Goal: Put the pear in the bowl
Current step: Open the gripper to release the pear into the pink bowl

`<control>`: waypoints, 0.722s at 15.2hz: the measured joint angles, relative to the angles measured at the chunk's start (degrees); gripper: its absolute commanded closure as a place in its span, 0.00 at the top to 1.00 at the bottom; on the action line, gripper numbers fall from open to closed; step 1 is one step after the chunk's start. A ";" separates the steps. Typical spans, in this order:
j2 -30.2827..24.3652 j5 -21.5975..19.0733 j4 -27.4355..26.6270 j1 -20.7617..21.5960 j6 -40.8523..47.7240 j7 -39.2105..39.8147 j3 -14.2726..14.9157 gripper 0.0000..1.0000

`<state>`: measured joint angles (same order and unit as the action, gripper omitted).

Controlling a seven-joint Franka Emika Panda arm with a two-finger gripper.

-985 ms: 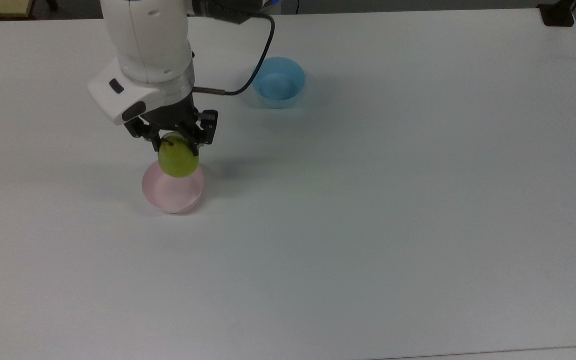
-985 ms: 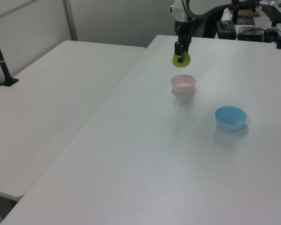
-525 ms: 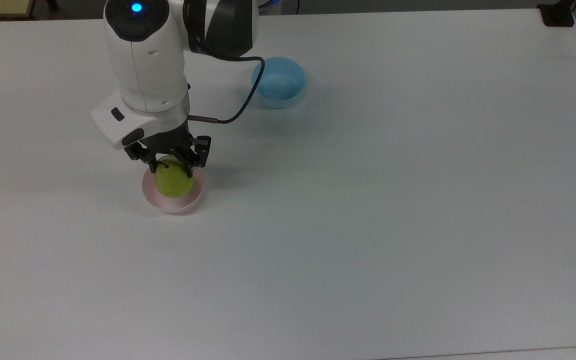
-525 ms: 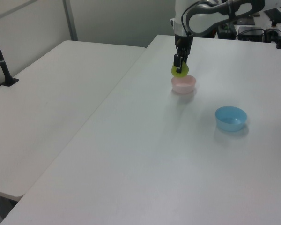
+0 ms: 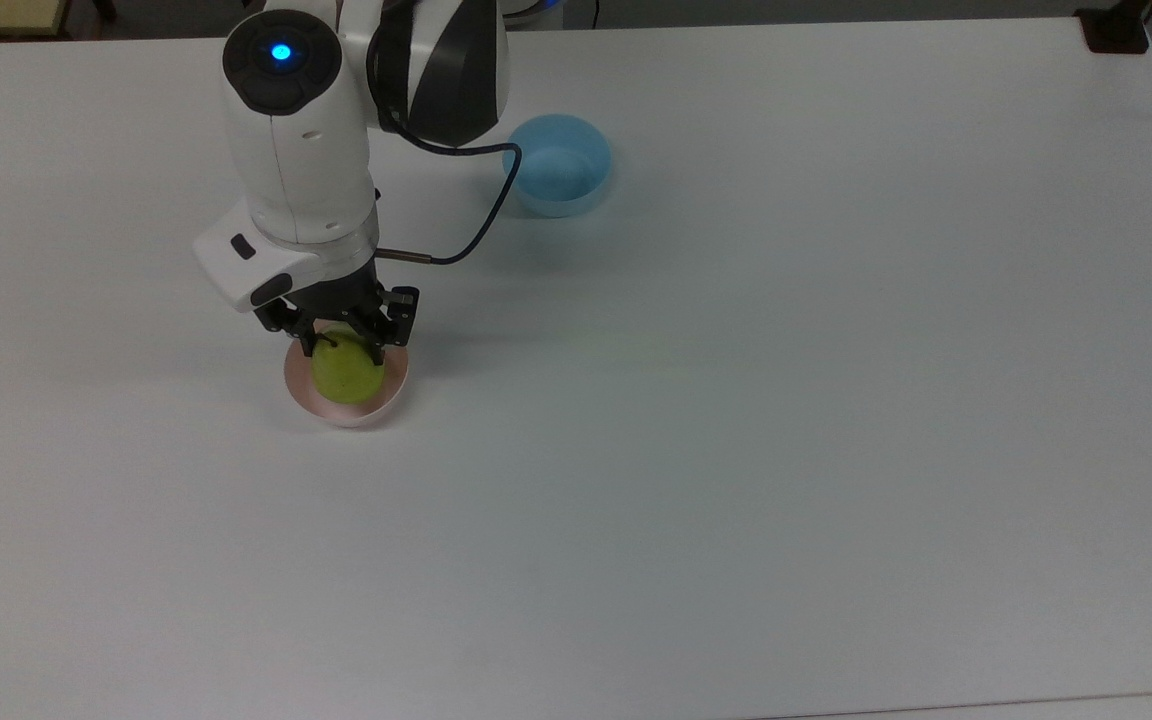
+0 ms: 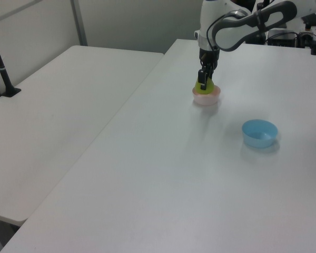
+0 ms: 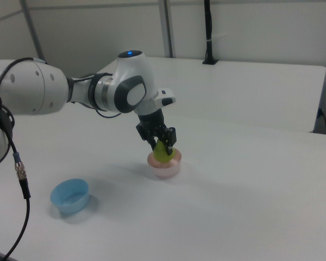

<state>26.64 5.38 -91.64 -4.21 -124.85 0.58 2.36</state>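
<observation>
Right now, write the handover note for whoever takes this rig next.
Gripper: shut on the pear, fingers at its stem end.
Pear: lowered into the pink bowl, its upper part above the rim in the right view; whether it rests on the bottom cannot be told.
Blue bowl: stands apart on the table, holds nothing.
Done: pear picked up, carried to the pink bowl, lowered in.
Left: open the fingers, lift the arm away.

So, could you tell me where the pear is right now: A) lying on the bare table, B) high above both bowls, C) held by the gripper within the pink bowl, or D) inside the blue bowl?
C: the gripper is shut on the pear, which sits within the rim of the pink bowl; the blue bowl stands apart.
</observation>
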 measured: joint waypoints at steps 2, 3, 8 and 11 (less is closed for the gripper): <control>0.02 0.00 -1.89 -0.22 -2.81 0.00 0.12 0.00; 0.03 0.00 -2.57 -0.23 -3.42 0.00 0.18 0.00; 0.02 -0.36 -3.43 -0.25 -4.03 -0.05 0.38 0.53; -0.02 -3.22 -3.42 -0.77 -4.03 -0.38 0.64 1.00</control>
<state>26.62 2.16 -95.06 -4.97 -128.88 0.21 3.00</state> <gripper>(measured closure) 0.361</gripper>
